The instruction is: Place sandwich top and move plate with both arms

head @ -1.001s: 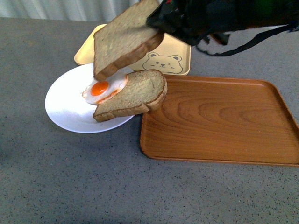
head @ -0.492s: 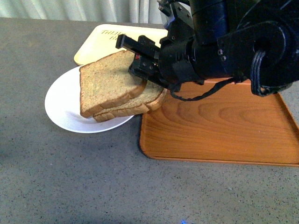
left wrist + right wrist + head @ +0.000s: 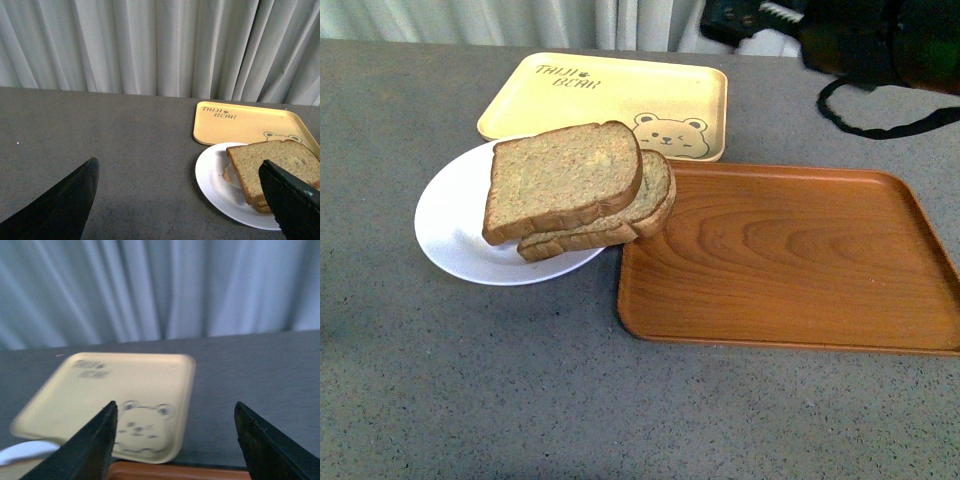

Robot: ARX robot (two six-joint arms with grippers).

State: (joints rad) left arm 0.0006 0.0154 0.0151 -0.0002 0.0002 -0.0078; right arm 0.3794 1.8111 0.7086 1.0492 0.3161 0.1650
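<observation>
1. Now lying flat on the lower slice (image 3: 655, 200): the sandwich top (image 3: 565, 180), speckled face up and touched by neither pincer. Set a little leftward, leaving the rounded end of the slice beneath showing on the right.
2. Under the stack, the plate (image 3: 450, 225), white and round, on the grey table (image 3: 470, 400). On the right, bread overhanging the rim toward the far left corner of the wooden tray (image 3: 790, 260); cannot tell whether plate and tray touch there.
3. Just behind the plate, the yellow bear tray (image 3: 610, 95), its printed bear face close to the far corner of the sandwich.
4. Left gripper (image 3: 177, 205): spread wide, with nothing between the two dark fingers. Low over the table beside the plate, one fingertip (image 3: 292, 200) crossing in front of the sandwich in the left wrist view.
5. Right gripper (image 3: 175, 440): likewise parted and holding nothing. Raised above the yellow bear tray, with a strip of the wooden tray at the frame's edge.
6. Seen from the front, only part of the right arm (image 3: 880, 40), black and cabled, high at the far right and well apart from the sandwich.
7. Beyond the table, a pale pleated curtain (image 3: 150, 45).
</observation>
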